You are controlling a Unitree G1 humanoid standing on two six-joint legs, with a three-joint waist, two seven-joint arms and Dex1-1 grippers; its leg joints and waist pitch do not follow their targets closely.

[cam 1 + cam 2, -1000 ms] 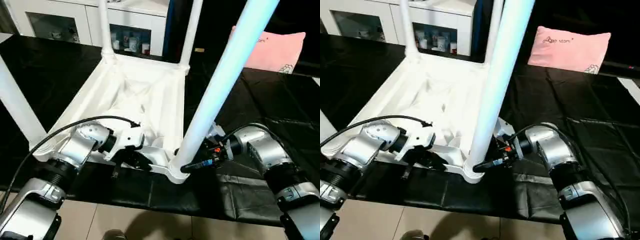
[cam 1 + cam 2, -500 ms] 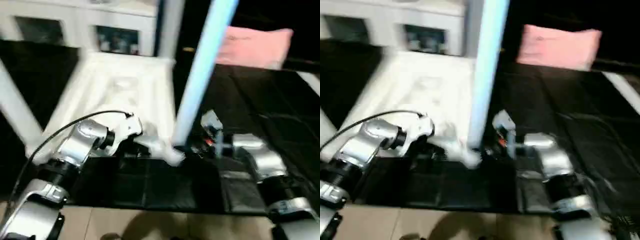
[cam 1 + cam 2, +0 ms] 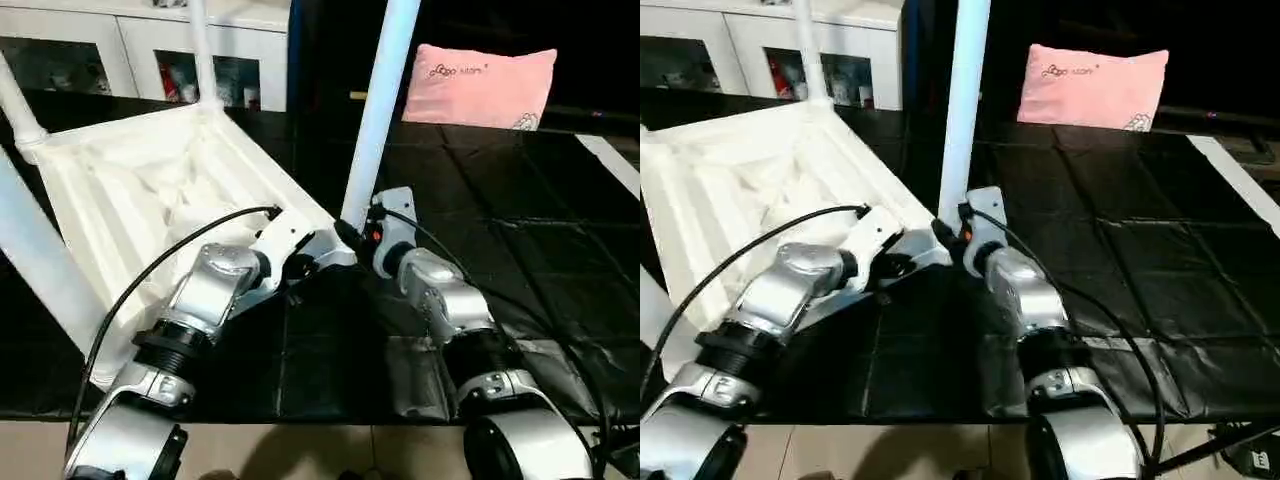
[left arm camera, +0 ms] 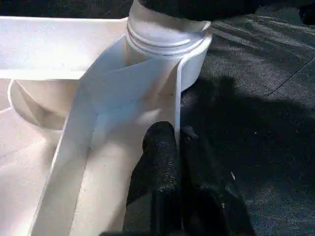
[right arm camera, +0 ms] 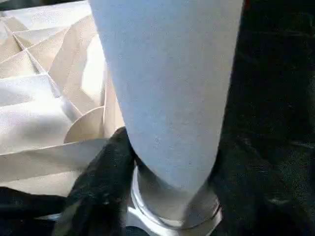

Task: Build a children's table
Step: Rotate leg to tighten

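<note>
The white plastic rectangular tabletop (image 3: 150,190) is seen upside down on the black-covered bench (image 3: 520,250), its ribbed underside facing up, and occupies the left half of the bench with one corner pointing toward the bench's near edge. Long white tapered round legs are set in its corner sockets: one leg (image 3: 378,110) rises from the corner nearest the two end effectors, another leg (image 3: 200,50) stands at the far corner, and a third leg (image 3: 40,255) is seen at the left side.

The left end effector (image 4: 174,147) is closed on the thin rim wall of the tabletop just beside the near corner socket (image 4: 170,44), one black finger (image 4: 160,152) pressed on each face of the wall. The right end effector (image 5: 170,162) is clasped around the base of the near leg just above the socket, a black finger (image 5: 106,172) lying against each side.

A pink pillow (image 3: 478,85) lies at the far right of the bench. A white glass-door cabinet (image 3: 150,50) stands behind the far left edge.
</note>
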